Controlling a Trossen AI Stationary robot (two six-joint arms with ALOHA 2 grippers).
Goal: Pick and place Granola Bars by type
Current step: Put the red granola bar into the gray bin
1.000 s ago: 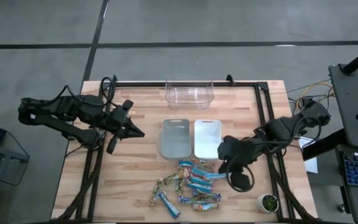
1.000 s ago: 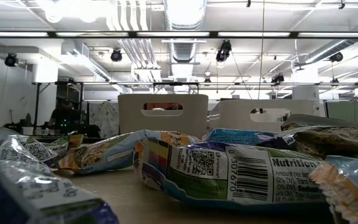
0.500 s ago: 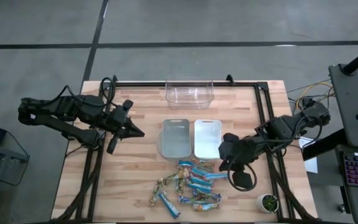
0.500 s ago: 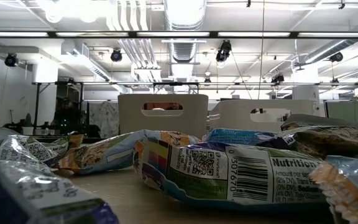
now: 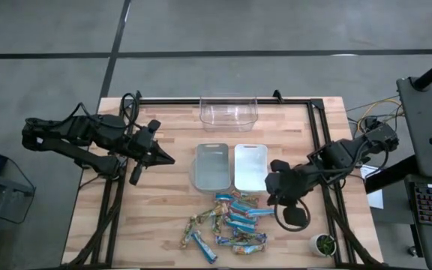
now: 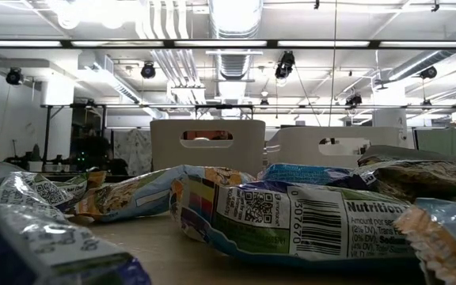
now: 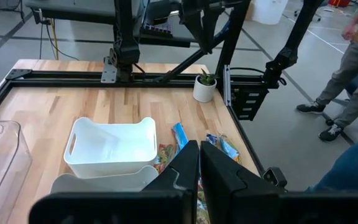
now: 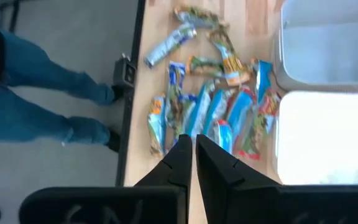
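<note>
Right claw (image 5: 270, 196) sits clenched and empty from above, hanging just beside the white bin (image 5: 250, 166) and right of the Granola Bars (image 5: 231, 223), which lie heaped on the bench (image 5: 163, 202) in front of the grey bin (image 5: 211, 166); both bins look empty, so sorting has yet to start, I'd say. Left claw (image 5: 169, 160) waits well off to the left, clenched too, holding nothing. Down at bench height, the Granola Bars (image 6: 291, 218) fill the foreground, bins behind, no claw in sight. Left wrist view: closed fingers (image 7: 185, 168) point toward the Granola Bars. Right wrist view: fingertips (image 8: 182, 152) pinched together above the blue and tan wrappers (image 8: 216, 112). Next move, by my reckoning: spread that right claw, drop onto one bar at the heap's edge.
</note>
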